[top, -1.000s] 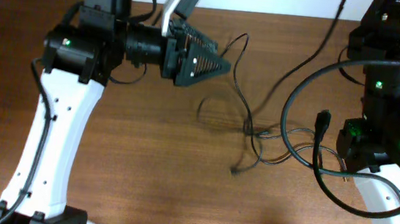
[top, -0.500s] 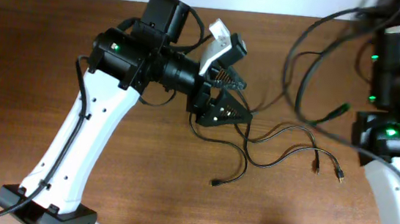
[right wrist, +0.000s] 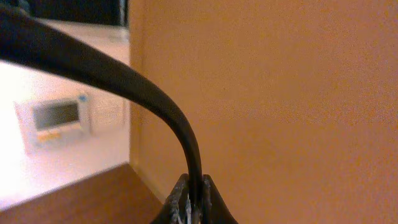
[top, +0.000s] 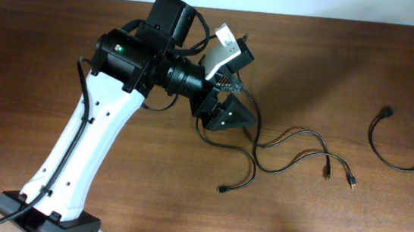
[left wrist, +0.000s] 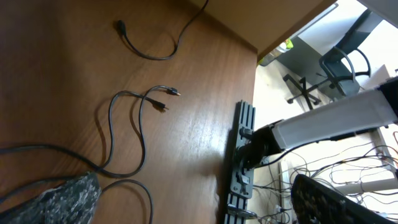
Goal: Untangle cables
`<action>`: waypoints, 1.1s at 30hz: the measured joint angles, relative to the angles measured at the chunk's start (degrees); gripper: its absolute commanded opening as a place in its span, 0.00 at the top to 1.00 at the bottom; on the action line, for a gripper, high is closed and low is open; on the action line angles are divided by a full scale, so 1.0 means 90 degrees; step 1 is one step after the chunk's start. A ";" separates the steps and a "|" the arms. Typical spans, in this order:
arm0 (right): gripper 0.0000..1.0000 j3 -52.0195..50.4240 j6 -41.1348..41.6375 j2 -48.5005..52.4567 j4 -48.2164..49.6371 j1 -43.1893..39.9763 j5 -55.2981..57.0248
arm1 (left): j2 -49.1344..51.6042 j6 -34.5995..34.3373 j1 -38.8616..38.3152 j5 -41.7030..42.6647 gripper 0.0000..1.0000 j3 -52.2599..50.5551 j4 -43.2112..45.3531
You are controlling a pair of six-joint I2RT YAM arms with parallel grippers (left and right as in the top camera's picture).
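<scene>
Overhead: since a moment ago the right arm has left the picture, and one freed cable (top: 389, 162) now lies alone near the right edge, well apart from the tangled cables (top: 295, 151) in the middle of the table (top: 296, 216), so one strand looks separated. The left gripper (top: 226, 112) hangs over the tangle's left end, hiding it. Left wrist: its fingers (left wrist: 62, 196) stand spread and empty above the crossed cords, and an office chair (left wrist: 323, 68) sits beyond the table edge. Right wrist: the right gripper (right wrist: 191, 202) seems pinched on a black cord, probably the freed cable's far end.

Right arm left view; one cable (top: 384, 159) lies apart.
</scene>
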 measured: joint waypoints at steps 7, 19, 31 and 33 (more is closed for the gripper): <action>0.01 -0.0002 0.0364 0.1545 -0.0692 -0.1158 -0.0046 | 0.0000 0.0000 0.0000 -0.0051 0.01 0.0000 0.0007; 0.01 -0.0015 0.3427 0.1773 -0.2948 -0.0899 0.0760 | 0.0000 -0.0002 0.0000 -0.0119 0.01 0.0000 -0.0022; 0.01 -0.0046 0.2871 0.1802 -0.2470 -0.0886 0.6613 | 0.0000 0.0000 0.0000 -0.0325 0.01 0.0000 -0.0282; 0.01 -0.0087 0.0721 0.1814 0.0165 -0.0886 0.6914 | 0.0000 0.0000 0.0000 -0.0359 0.01 0.0002 -0.0277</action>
